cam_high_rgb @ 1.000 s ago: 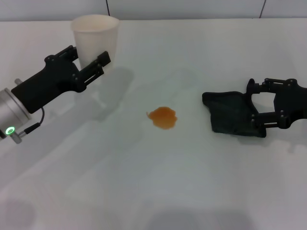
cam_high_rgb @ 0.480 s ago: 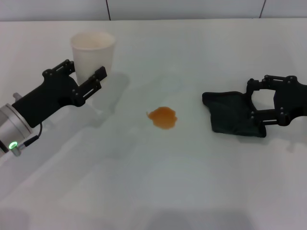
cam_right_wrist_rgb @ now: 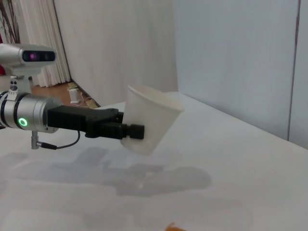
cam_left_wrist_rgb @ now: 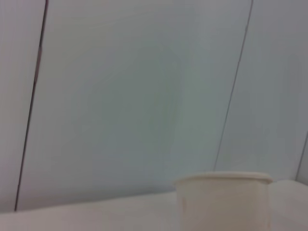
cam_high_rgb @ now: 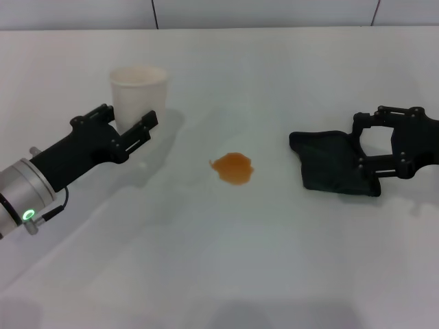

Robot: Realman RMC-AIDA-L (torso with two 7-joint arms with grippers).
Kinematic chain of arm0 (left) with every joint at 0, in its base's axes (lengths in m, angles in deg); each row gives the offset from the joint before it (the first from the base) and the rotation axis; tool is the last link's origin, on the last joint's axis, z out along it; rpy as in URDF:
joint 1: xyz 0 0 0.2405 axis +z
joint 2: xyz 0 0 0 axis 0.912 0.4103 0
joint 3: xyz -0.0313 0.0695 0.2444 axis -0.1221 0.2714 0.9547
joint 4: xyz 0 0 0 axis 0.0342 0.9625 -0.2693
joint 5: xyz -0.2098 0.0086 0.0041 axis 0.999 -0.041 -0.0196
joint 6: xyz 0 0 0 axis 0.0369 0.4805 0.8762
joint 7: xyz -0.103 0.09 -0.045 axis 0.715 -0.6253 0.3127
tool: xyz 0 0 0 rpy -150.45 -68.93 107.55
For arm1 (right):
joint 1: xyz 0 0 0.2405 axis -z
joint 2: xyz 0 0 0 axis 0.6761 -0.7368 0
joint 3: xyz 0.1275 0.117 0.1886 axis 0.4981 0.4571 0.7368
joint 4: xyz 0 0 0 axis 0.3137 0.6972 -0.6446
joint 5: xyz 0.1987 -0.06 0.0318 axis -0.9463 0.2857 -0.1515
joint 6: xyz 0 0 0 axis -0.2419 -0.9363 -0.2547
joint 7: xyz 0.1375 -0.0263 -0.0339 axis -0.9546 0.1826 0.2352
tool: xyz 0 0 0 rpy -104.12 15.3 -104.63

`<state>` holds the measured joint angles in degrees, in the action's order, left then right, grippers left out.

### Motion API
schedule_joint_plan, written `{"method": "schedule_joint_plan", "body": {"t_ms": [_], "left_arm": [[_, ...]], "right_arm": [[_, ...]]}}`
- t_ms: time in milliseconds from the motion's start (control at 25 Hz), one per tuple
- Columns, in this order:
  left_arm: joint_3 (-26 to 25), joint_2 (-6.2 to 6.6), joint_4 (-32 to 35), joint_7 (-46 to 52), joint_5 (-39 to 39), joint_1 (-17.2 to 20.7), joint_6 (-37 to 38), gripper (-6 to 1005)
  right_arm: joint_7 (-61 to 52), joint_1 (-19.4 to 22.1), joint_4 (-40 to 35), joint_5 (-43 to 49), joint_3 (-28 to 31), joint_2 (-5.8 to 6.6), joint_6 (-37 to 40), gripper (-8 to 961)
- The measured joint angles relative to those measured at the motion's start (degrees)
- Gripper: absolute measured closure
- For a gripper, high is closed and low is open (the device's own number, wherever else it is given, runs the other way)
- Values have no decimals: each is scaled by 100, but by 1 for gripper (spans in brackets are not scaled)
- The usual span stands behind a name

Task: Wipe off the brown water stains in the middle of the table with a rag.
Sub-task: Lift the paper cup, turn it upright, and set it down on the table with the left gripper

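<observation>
The brown water stain [cam_high_rgb: 233, 168] is a small orange-brown blotch in the middle of the white table [cam_high_rgb: 219, 267]. The dark rag [cam_high_rgb: 328, 168] lies flat to its right. My right gripper [cam_high_rgb: 361, 153] is open, its two fingers spread over the rag's right end, a little above the table. My left gripper [cam_high_rgb: 127, 118] is at the left, shut on a white paper cup [cam_high_rgb: 139, 92] held tilted, low over the table. The right wrist view shows the cup [cam_right_wrist_rgb: 151, 120] in the left gripper [cam_right_wrist_rgb: 129, 129]. The left wrist view shows the upper part of the cup.
A wall runs along the table's far edge [cam_high_rgb: 274, 26]. The bare tabletop stretches between the stain and the rag and across the front.
My left gripper has brought the cup down and a little to the right, from higher up to lower over the table, still tilted. The right gripper and the rag have barely moved.
</observation>
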<state>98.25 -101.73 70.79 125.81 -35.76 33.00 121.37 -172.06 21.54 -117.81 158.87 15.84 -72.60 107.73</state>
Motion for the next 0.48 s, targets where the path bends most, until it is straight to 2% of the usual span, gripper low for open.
{"method": "schedule_joint_plan", "body": {"t_ms": [480], "left_arm": [[0,21,-24,167,-447,-299,-597,422]], "right_arm": [[0,-1,-5,2,1,0,-9,96]]}}
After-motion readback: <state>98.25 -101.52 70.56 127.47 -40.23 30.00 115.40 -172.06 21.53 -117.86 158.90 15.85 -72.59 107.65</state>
